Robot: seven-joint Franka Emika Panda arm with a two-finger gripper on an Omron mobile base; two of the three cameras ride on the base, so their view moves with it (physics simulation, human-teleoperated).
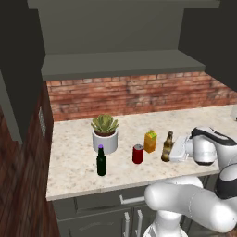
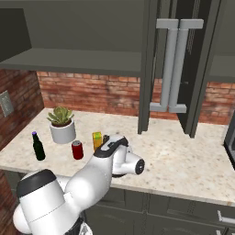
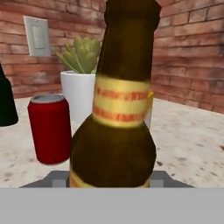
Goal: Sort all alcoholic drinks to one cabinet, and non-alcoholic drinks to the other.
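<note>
The amber-brown beer bottle (image 1: 167, 146) (image 3: 118, 109) with a pale banded label stands on the counter near its front edge. My gripper (image 1: 173, 149) (image 3: 111, 181) reaches in from the right, shut on the bottle's lower body, a finger snug on each side. Left of it stand the orange juice carton (image 1: 150, 141) (image 2: 97, 140), the red soda can (image 1: 138, 154) (image 2: 77, 150) (image 3: 50, 129) and, farthest left, the dark green bottle (image 1: 101, 162) (image 2: 38, 148) with a purple cap. My arm hides the beer bottle in the right base view.
A potted succulent (image 1: 105, 134) (image 2: 62, 125) in a white pot sits behind the drinks. Open upper cabinet shelves (image 1: 120, 65) hang above the brick wall. A tall cabinet door with long handles (image 2: 174, 64) stands open at the right. The speckled counter (image 1: 74, 157) ends at a wall on the left.
</note>
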